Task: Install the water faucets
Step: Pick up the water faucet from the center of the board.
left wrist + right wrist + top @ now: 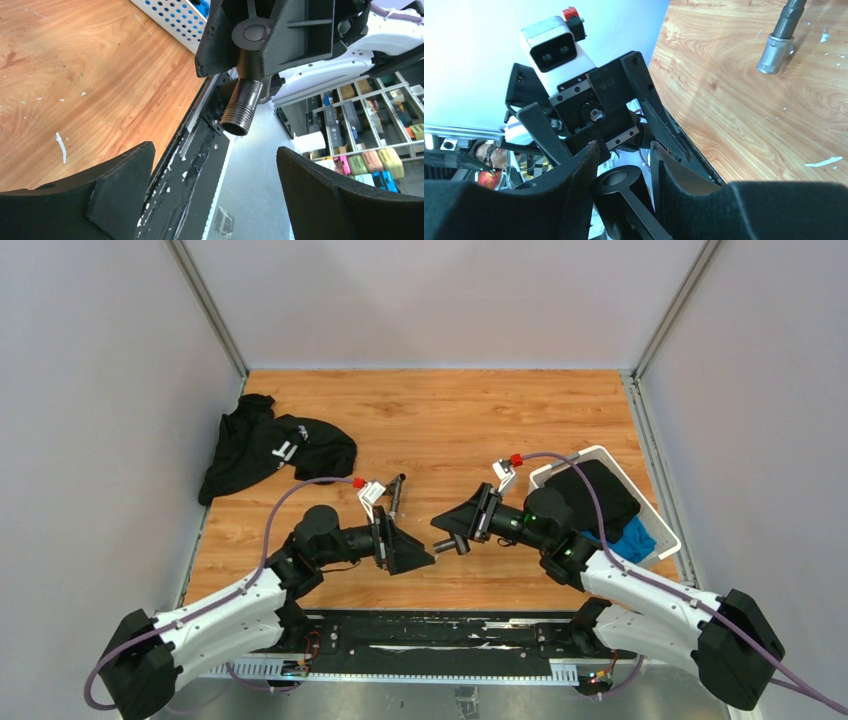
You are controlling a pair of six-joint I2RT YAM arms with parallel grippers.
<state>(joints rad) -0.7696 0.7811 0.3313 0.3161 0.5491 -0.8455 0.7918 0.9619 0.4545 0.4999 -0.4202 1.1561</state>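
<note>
left gripper (215, 150): jaws wide apart, nothing between them; held well above the near-centre of the table (450, 410), pointing right toward the other arm
left fingers (120, 195): black pads at both lower corners of the left wrist view, not touching anything
right gripper (624, 160): clamped on a faucet part, pointing left, facing the left gripper tip to tip
right fingers (574, 190): pressed against both sides of the dark round body
held faucet piece (616, 182): dark grey, pinched in the right gripper, up off the wood; a threaded pipe stub (245, 105) sticks out below the jaws, open end toward the left wrist camera
gap: stub sits just ahead of the left gripper's open jaws, near but apart, not between the pads
loose faucet piece (396, 495): thin dark rod with a lighter grey fitting at one end, lying flat on the table just behind the left gripper, untouched; also seen at the top right of the right wrist view
black cloth (270, 450): bunched at the far left of the table, well apart from both arms
white basket (655, 515): right edge of the table beside the right arm, holds dark cloth and a blue item (632, 538)
</note>
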